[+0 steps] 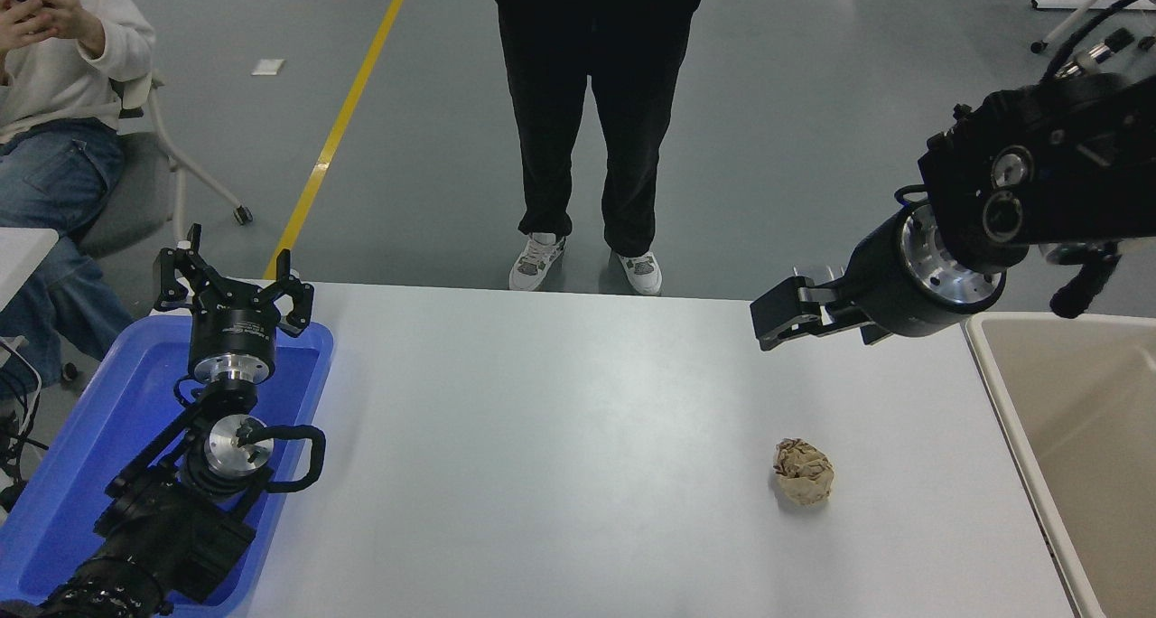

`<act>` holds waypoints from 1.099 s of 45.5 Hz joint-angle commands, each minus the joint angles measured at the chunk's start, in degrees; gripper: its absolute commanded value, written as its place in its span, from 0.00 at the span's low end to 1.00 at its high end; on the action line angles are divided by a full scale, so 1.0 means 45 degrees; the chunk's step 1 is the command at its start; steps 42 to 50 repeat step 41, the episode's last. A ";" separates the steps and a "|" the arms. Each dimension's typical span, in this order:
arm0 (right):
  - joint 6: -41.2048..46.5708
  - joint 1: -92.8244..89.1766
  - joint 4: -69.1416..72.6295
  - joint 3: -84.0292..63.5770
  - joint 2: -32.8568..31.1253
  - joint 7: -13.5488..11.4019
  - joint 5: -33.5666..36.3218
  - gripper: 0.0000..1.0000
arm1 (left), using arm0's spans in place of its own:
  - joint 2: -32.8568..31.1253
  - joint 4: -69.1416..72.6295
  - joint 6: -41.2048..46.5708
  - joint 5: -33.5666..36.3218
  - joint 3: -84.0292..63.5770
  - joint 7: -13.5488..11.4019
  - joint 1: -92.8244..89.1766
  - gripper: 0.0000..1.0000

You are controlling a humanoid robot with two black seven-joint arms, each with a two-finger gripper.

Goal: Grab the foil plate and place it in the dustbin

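No foil plate shows in the head view. The beige dustbin point(998, 351) stands at the table's right end, its tan inside showing bare. My right gripper point(778, 315) reaches in from the right edge and hangs above the table's far right part, left of the dustbin and above and behind the crumpled brown paper ball point(803, 472). It holds nothing that I can see. My left gripper point(231, 273) is parked open over the blue tray point(312, 365) at the lower left.
A person in black trousers point(591, 103) stands at the table's far edge. Another person sits at the top left on a wheeled chair point(172, 175). The white table point(542, 437) spans the middle.
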 commanded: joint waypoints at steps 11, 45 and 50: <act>0.1504 0.0107 -0.0656 -0.0411 0.0526 -0.0002 0.0439 1.00 | 0.0000 0.0000 0.0000 -0.0002 0.0000 0.0000 0.0000 0.99; 0.3436 0.0381 -0.1555 -0.0626 0.0624 0.0017 0.0244 1.00 | 0.0000 0.0000 0.0000 -0.0002 0.0000 0.0000 0.0000 0.99; 0.3436 0.0381 -0.1555 -0.0626 0.0624 0.0017 0.0244 1.00 | 0.0000 0.0000 0.0000 -0.0002 0.0000 0.0000 0.0000 0.99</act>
